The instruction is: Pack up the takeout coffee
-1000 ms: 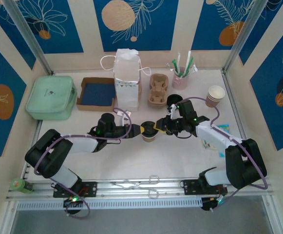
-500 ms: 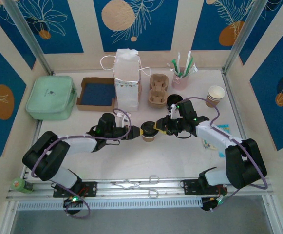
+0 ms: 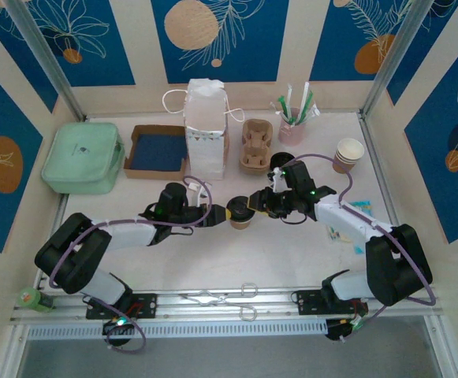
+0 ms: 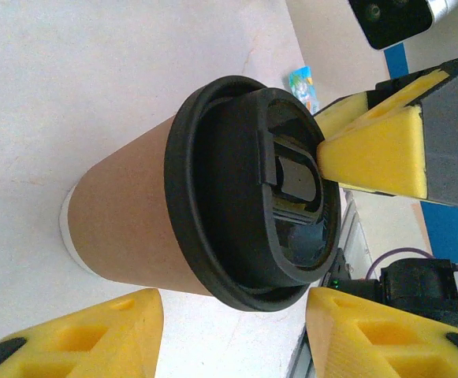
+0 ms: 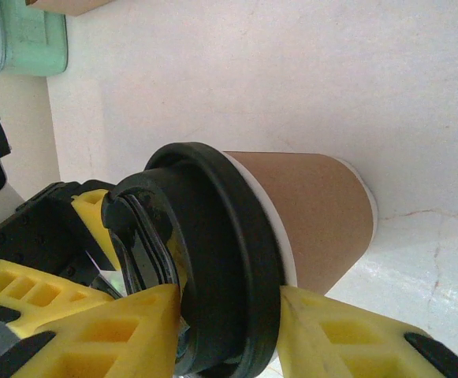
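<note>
The takeout coffee stands mid-table, a kraft-brown cup under a black lid. My right gripper comes at it from the right. In the right wrist view that gripper is shut on the lid, one yellow finger on the lid's top and the other under its rim against the cup wall. My left gripper is at the cup's left side. Its yellow fingers stand part open, on either side of the cup.
Along the back stand a white paper bag, a pulp cup carrier, a pink cup of straws and stacked paper cups. A cardboard tray and a green case sit at the back left.
My right gripper has stayed at the cup's lid. The left gripper and the cup have hardly moved.
</note>
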`<state>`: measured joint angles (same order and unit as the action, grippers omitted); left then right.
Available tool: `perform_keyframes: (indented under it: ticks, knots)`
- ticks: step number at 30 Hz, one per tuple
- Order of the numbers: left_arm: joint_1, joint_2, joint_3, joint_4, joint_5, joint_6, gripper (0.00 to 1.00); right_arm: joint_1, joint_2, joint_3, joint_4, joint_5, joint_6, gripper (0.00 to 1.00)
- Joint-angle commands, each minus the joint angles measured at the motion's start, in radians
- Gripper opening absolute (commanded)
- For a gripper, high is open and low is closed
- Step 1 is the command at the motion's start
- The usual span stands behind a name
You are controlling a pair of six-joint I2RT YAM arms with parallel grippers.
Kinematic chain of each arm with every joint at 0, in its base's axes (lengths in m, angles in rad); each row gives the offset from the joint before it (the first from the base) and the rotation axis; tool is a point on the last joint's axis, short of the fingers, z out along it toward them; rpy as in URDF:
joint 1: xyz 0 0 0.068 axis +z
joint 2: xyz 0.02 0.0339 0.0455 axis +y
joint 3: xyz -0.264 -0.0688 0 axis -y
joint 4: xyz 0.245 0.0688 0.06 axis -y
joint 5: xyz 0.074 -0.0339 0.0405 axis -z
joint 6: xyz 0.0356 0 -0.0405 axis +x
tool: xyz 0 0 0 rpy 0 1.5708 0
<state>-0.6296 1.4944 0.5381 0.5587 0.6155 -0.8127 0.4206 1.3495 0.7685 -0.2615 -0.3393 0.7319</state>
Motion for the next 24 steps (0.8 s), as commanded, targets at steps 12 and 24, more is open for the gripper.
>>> perform_keyframes:
  ticks: [12, 24]
  knots:
    - [-0.005, -0.028, 0.025, -0.020, -0.019, 0.029, 0.52, 0.023, 0.016, -0.008, -0.147, 0.115, -0.042, 0.48]
    - [-0.005, -0.028, 0.025, -0.031, -0.024, 0.038, 0.52, 0.049, 0.024, 0.012, -0.168, 0.140, -0.052, 0.49]
